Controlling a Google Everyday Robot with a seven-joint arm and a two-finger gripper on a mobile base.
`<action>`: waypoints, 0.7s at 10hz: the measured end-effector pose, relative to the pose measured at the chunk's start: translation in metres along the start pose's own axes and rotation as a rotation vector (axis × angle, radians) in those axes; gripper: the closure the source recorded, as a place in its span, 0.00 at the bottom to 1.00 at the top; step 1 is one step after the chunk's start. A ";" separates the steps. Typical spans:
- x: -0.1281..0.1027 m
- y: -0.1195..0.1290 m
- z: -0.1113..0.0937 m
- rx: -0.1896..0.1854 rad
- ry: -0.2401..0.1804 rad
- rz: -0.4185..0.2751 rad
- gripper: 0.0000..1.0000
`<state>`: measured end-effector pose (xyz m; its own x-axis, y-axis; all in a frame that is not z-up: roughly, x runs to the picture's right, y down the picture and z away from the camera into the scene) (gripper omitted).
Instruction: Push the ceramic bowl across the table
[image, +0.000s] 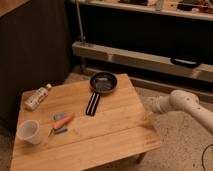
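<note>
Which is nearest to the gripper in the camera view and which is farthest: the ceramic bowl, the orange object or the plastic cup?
The gripper is just off the right edge of the table.
1. the ceramic bowl, at the table's far edge, right of centre
2. the orange object, left of centre
3. the plastic cup, by the near left corner
</note>
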<state>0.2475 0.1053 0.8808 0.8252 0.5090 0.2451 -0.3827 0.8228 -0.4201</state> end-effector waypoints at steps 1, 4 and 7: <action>0.000 -0.007 0.006 0.005 0.003 -0.005 0.20; 0.001 -0.010 0.008 0.008 0.003 -0.006 0.20; 0.001 -0.011 0.008 0.008 0.002 -0.005 0.27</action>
<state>0.2493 0.0993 0.8926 0.8282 0.5039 0.2453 -0.3817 0.8276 -0.4115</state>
